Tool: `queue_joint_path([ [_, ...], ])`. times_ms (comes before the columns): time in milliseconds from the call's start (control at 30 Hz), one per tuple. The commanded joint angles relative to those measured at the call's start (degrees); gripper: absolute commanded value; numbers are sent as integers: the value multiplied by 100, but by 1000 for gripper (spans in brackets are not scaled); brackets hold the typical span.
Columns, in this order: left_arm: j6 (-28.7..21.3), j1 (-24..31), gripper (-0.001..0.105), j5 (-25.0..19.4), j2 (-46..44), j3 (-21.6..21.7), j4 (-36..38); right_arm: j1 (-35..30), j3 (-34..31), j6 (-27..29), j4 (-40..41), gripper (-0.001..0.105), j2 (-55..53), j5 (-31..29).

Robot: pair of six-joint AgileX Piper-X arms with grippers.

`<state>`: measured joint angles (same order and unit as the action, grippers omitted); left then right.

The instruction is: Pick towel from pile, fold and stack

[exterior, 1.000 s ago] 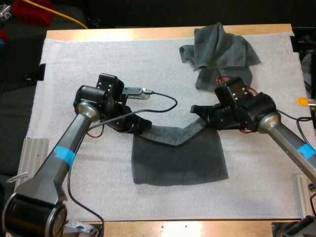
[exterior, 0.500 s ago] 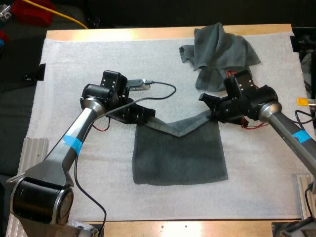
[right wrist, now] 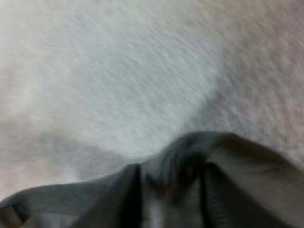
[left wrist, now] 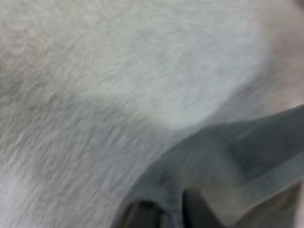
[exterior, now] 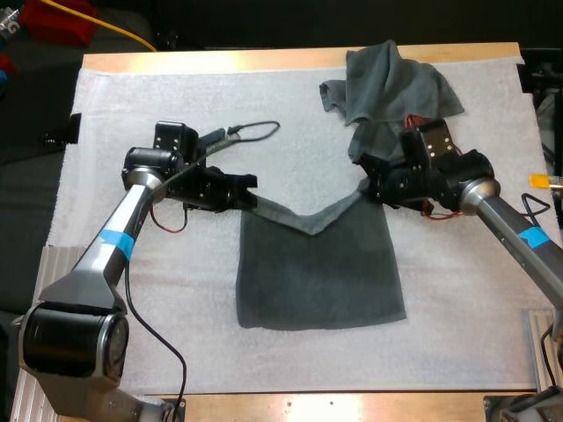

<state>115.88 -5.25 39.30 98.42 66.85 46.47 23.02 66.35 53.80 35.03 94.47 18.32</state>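
A dark grey-green towel (exterior: pixel 321 272) lies spread on the white mat (exterior: pixel 132 105) at the middle, its far edge lifted and sagging in a V between the two grippers. My left gripper (exterior: pixel 249 197) is shut on the towel's far left corner (left wrist: pixel 190 166). My right gripper (exterior: pixel 368 186) is shut on the far right corner (right wrist: pixel 190 161). In each wrist view the black fingers (left wrist: pixel 142 216) (right wrist: pixel 126 199) pinch bunched cloth just above the mat. A crumpled towel (exterior: pixel 391 92) of the same colour lies at the mat's far right, just behind my right gripper.
The mat's left half and front strip (exterior: pixel 290 360) are bare. A metal rail (exterior: pixel 57 264) lies at the table's left edge and another (exterior: pixel 541 338) at the right edge.
Both grippers have pulled the towel's far corners away from the front edge. The left arm moved toward the table's far side, and the folded-over far edge has opened so more of the towel lies flat.
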Motion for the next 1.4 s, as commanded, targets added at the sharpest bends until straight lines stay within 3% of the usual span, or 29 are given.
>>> queue_joint_path([
  [0,159,54,31,284,-19,17,-160,-15,15,-7,-208,44,-22,170],
  [67,258,114,48,397,-19,17,-240,-15,15,-7,-413,51,-22,244],
  [167,262,188,66,596,-19,17,-310,-15,15,-7,-561,54,-22,251],
  [233,262,229,70,694,-19,17,-336,-15,15,-7,-585,54,-22,251],
  [400,262,326,69,975,-29,17,-344,-15,15,159,-589,54,-41,251],
  [633,73,345,65,954,-316,17,-259,-1,15,540,-445,54,-248,265],
  [800,-492,345,57,905,-574,17,263,-1,15,827,-23,54,-496,162],
  [1033,-1321,345,57,243,-970,17,1308,124,15,1432,828,54,-893,-150],
  [1367,-1598,345,57,-56,-1918,-386,1846,690,15,1973,1670,54,-1505,-494],
])
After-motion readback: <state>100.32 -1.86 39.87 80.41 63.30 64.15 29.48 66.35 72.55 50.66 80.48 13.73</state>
